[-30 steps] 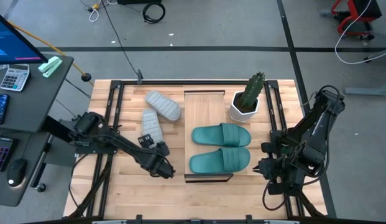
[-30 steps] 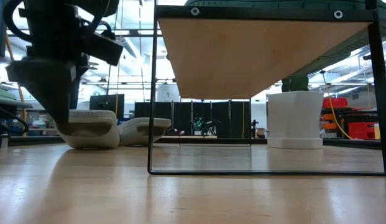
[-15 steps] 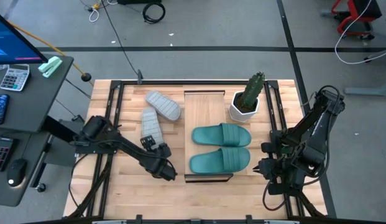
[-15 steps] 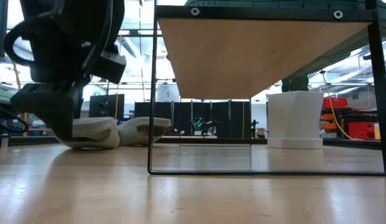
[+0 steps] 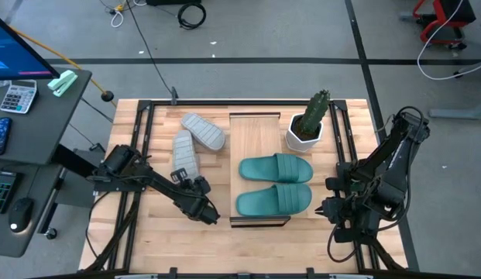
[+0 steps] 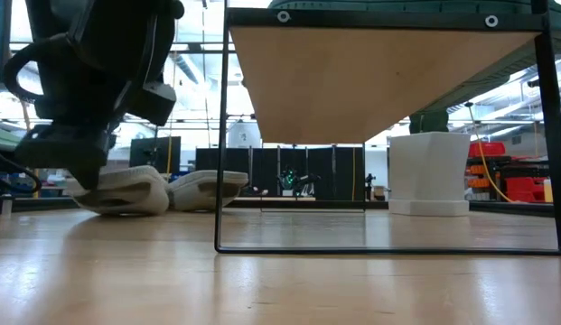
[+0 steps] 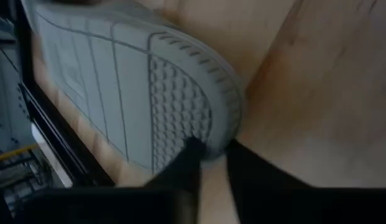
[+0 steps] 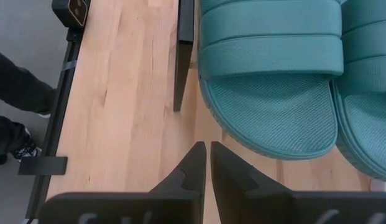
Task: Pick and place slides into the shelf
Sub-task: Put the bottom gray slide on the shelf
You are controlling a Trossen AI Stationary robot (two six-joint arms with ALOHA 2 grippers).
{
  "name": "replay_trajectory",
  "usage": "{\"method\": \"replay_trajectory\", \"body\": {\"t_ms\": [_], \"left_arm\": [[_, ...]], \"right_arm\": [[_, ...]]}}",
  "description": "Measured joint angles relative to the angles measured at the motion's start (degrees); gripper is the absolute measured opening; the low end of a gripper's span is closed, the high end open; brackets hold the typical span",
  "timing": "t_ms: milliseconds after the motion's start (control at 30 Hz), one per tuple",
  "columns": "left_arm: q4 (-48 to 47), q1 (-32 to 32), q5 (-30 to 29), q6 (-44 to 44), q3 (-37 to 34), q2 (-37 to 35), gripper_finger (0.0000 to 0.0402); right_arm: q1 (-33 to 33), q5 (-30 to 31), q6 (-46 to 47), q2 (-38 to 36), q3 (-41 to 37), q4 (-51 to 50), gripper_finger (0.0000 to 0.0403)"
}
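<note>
Two light grey slides lie sole up on the tabletop left of the shelf [image 5: 258,128], one farther off [image 5: 203,130], one nearer [image 5: 183,151]. My left gripper [image 5: 181,176] is shut on the nearer one's near end, also seen in the low view [image 6: 126,190]. Two teal slides [image 5: 276,168] [image 5: 274,199] rest side by side on the shelf board. My right gripper [image 5: 330,198] hangs shut and holds nothing, off the shelf's right side, beside the teal slides [image 8: 267,74]. My left gripper pinches the rim of the grey slide's near end [image 7: 212,148] between its two fingers [image 7: 191,163]. The fingers slant down from the table's near side, along the slide. The slide lies sole up on the table; whether its held end is lifted, I cannot tell.
A white pot with a cactus [image 5: 306,128] stands at the shelf's far right corner. The shelf's thin dark legs [image 6: 221,135] stand on the tabletop. A desk with a calculator [image 5: 17,97] is beyond the table's left edge.
My left gripper has sunk toward the nearer grey slide's near end, tipped steeper and shut on its rim. The slide has been nudged a little toward the table's far left, turning slightly.
</note>
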Motion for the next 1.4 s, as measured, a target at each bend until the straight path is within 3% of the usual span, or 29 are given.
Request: {"method": "replay_trajectory", "body": {"t_ms": [67,267,433,733,967,1133,1400], "left_arm": [[-2.0,-0.6,0.3,-1.6,1.4,0.0,0.0016],[-15.8,-3.0,-4.0,-9.8,10.8,-1.4,0.0014],[-16.0,-3.9,-8.9,-12.5,17.5,-7.1,0.0007],[-15.9,-3.4,-19.8,-17.8,22.8,-18.7,0.0002],[-15.9,-2.3,-27.0,-16.4,28.1,-24.3,0.0001],[-15.9,-1.1,-25.9,-10.7,29.2,-25.2,0.0002],[-12.0,-1.4,-13.0,0.2,24.8,-23.8,0.0047]], "right_arm": [[0.0,0.0,0.0,0.0,0.0,0.0,0.0030],[0.0,0.0,0.0,0.0,0.0,0.0,0.0030],[0.0,0.3,-0.9,0.0,0.0,0.0,0.0030],[-0.1,1.3,-1.1,0.0,0.0,0.0,0.0030],[-0.1,1.3,-1.1,0.0,0.0,0.0,0.0030],[-0.1,1.3,-1.1,0.0,0.0,0.0,0.0030],[-0.1,2.8,-1.0,0.0,0.0,0.0,0.0030]]}}
